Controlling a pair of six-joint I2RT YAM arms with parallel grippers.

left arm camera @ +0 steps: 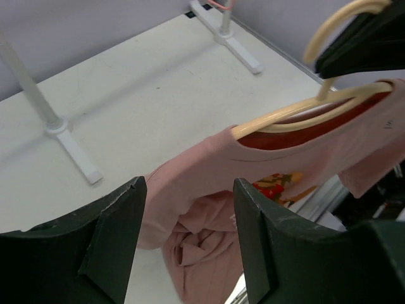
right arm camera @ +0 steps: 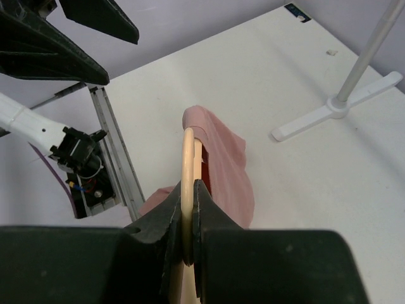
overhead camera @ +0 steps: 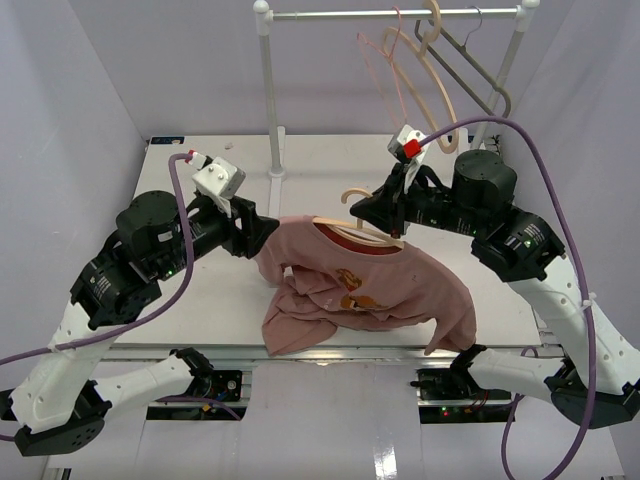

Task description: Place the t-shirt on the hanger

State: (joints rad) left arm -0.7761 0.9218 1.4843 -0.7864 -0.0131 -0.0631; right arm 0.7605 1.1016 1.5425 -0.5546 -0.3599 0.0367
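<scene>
my right hand (overhead camera: pixel 385 215) is shut tight on the hanger (overhead camera: pixel 365 236). it grips the pale wood close to the hook and holds it up off the surface (overhead camera: pixel 200 300). in the right wrist view the two fingers of this hand (right arm camera: pixel 188 202) pinch the thin wood bar (right arm camera: pixel 187 158) from both sides.

the t-shirt (overhead camera: pixel 380 285) is on the hanger. the neck hole sits over the wood, and i can see the dark red inside of the collar. the left end of the hanger is tucked under the pink shoulder (left arm camera: pixel 304 158). the bottom of the shirt lies in a bunch on the surface, near its near edge. there is an orange and yellow picture on the front. on the right, part of the shirt hangs past the near edge.

my left hand (overhead camera: pixel 262 232) is wide and holds nothing. it is just beside the left shoulder of the shirt. i cannot tell if it touches the cloth. in the left wrist view there is a big gap between its two dark fingers (left arm camera: pixel 120 221).

at the far side stands a white rack (overhead camera: pixel 268 90). a thin pink wire hanger (overhead camera: pixel 375 55) and a grey hanger (overhead camera: pixel 480 70) hang on its rail.
</scene>
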